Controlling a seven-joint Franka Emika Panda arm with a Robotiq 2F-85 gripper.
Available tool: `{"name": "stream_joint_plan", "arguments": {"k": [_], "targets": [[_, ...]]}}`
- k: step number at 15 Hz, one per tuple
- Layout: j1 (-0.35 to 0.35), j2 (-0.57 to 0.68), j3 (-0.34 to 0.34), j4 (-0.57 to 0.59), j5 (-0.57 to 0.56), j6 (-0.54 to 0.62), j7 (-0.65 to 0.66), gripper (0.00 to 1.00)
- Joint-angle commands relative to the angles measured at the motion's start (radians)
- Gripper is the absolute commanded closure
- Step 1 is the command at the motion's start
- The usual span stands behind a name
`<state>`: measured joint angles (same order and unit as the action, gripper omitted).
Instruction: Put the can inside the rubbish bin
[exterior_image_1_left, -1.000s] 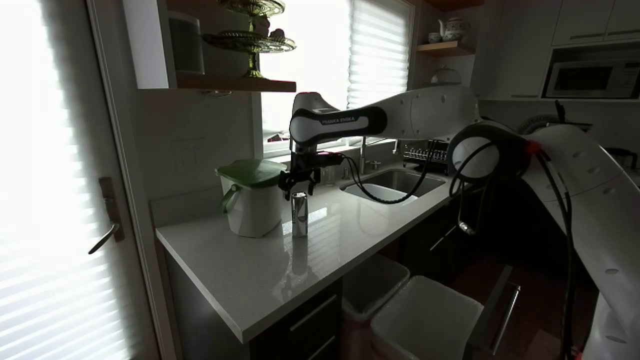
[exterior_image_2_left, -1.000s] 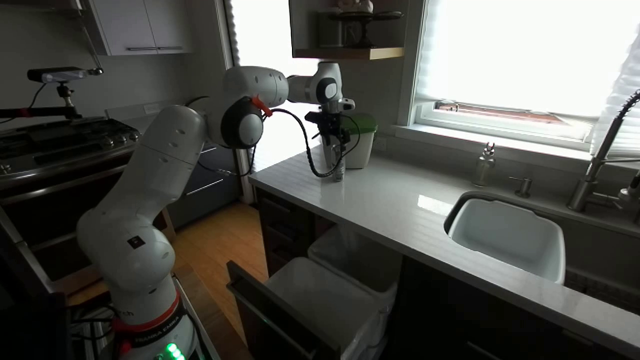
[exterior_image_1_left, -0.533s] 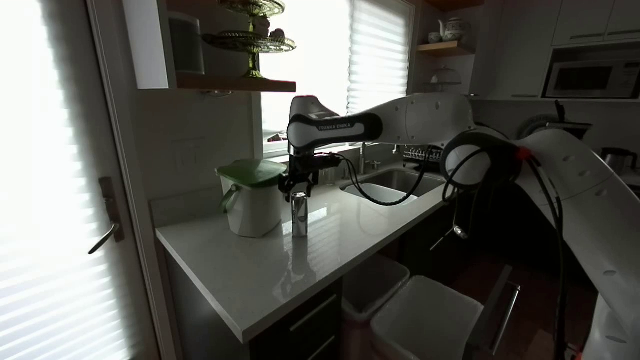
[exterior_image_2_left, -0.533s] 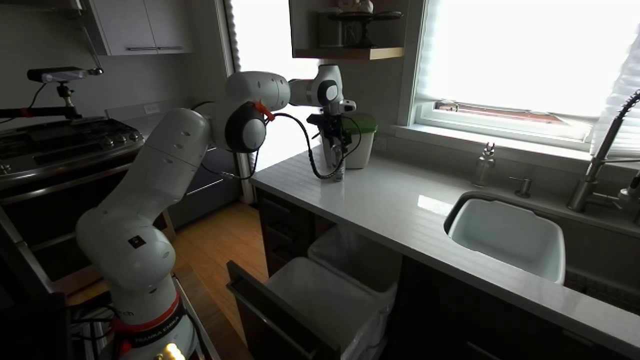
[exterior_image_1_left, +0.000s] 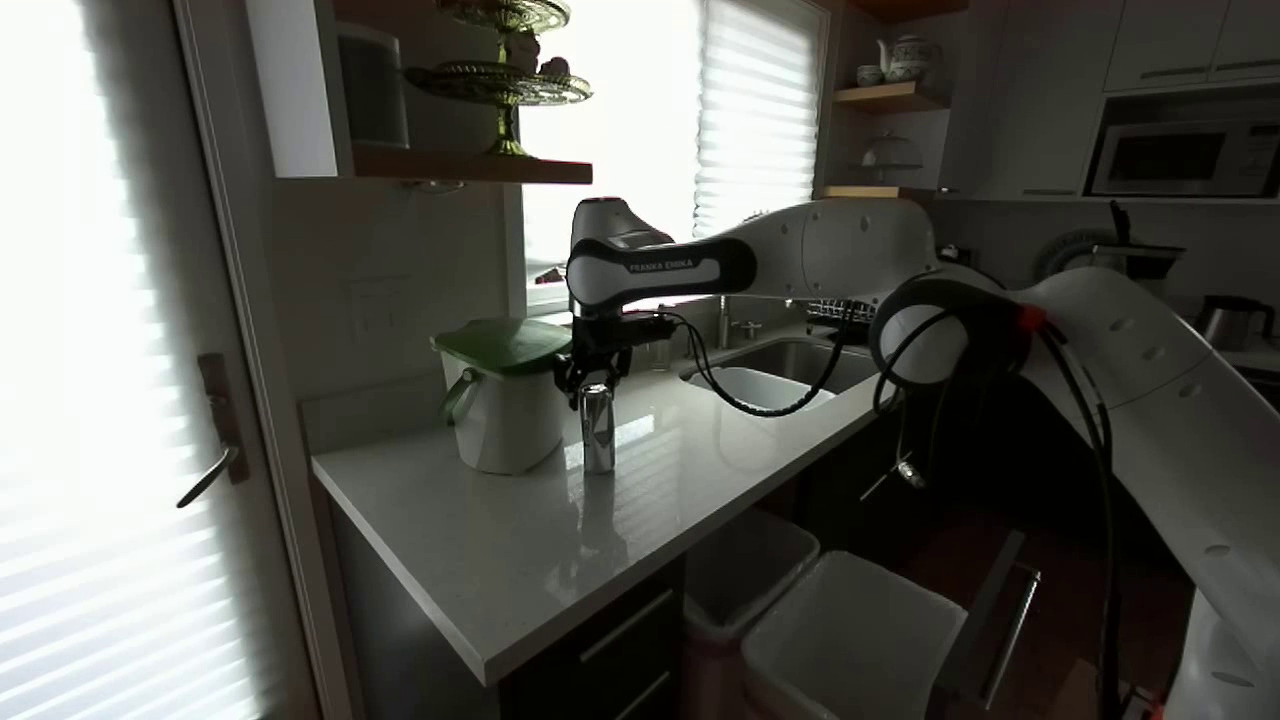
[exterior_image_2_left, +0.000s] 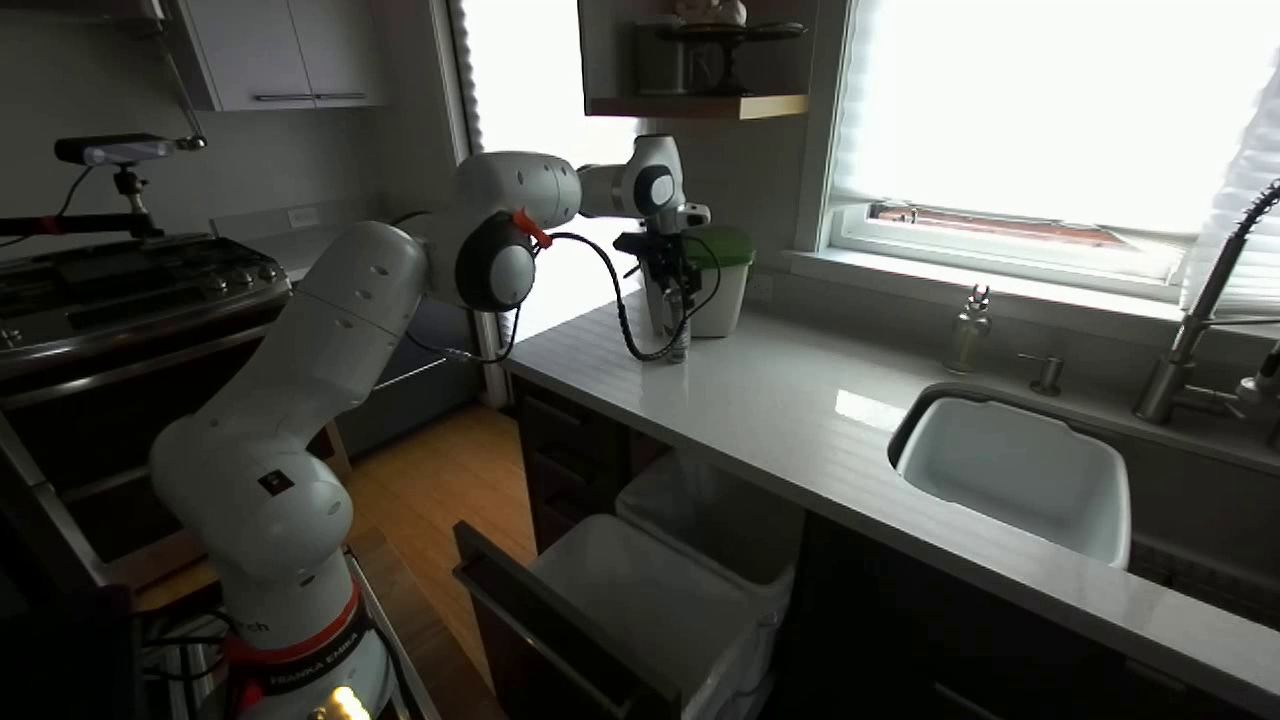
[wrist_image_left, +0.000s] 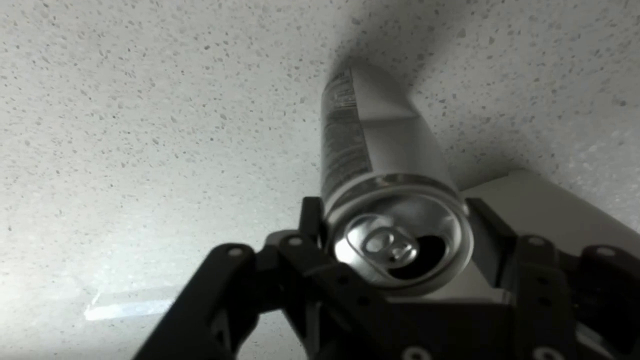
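Observation:
The can (exterior_image_1_left: 598, 435), slim and silvery, stands upright on the counter in both exterior views. From above in the wrist view, the can (wrist_image_left: 390, 135) shows its opened top and pull tab. My gripper (wrist_image_left: 397, 220) points down around its upper end. Both dark finger pads (wrist_image_left: 311, 215) are closing on opposite sides just below the rim. Below the counter, a pulled-out drawer holds the pale rectangular rubbish bin (exterior_image_1_left: 860, 610), seen also in an exterior view as the bin (exterior_image_2_left: 640, 580). A similar bin (exterior_image_2_left: 720, 510) sits right behind it, deeper under the counter.
A white pot with a green lid (exterior_image_1_left: 510, 420) stands close beside the can. The counter edge (exterior_image_1_left: 580, 620) overhangs the inner bin. A drawer front (exterior_image_2_left: 560, 620) bounds the outer bin. Above hangs a wooden shelf (exterior_image_1_left: 470, 167). The sink holds a white tub (exterior_image_2_left: 1020, 470).
The arm has sunk slightly. Its jaws have closed in on the can's top from a wider stance, and the can has shifted a touch, turning a little in place.

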<state>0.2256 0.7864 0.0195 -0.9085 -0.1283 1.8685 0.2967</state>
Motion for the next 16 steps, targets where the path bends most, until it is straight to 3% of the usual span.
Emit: {"name": "stream_joint_plan", "arguments": {"k": [1, 2, 4, 16], "targets": [[0.015, 0.009, -0.015, 0.028, -0.022, -0.027, 0.019, 0.57], [0.012, -0.006, -0.015, 0.016, -0.019, -0.036, 0.016, 0.64], [0.007, -0.05, -0.01, -0.031, -0.014, -0.037, 0.004, 0.65], [0.015, -0.453, 0.026, -0.549, -0.049, 0.093, -0.174, 0.66]]}}
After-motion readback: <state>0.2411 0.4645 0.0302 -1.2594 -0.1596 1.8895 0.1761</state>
